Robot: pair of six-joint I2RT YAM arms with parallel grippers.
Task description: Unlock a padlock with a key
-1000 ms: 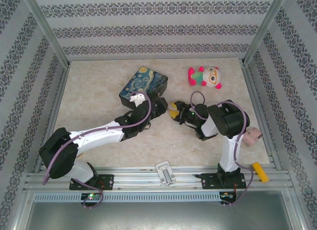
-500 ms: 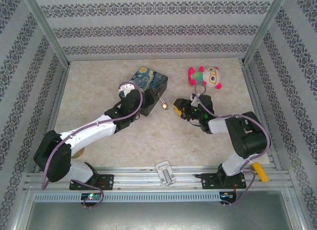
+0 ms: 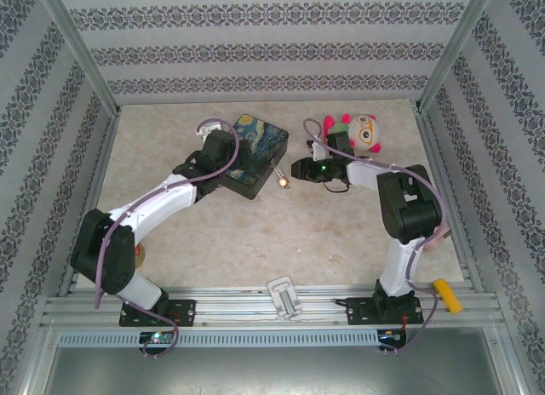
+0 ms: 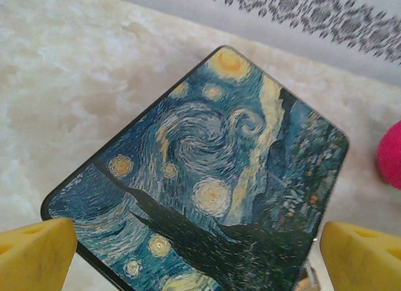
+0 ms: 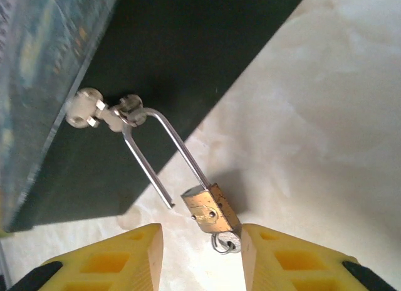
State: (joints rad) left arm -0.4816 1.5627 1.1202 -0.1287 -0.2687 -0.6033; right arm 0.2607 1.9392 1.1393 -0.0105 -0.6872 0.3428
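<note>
Right tool (image 5: 200, 244) near boxy brass padlock (image 5: 210, 209)

Stripe-patterned wallpapered walls (image 3: 272, 50) enclose a pale marbled tabletop (image 3: 255, 237).

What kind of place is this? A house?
Probably a robot practice booth, not a house: left arm and right arm bolted to a metal rail, wallpapered panels boxing in the table.

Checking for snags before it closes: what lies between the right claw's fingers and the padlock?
Only bare table, in the right wrist view: the padlock has its lower end between the fingers of the right claw, close to one.
</note>
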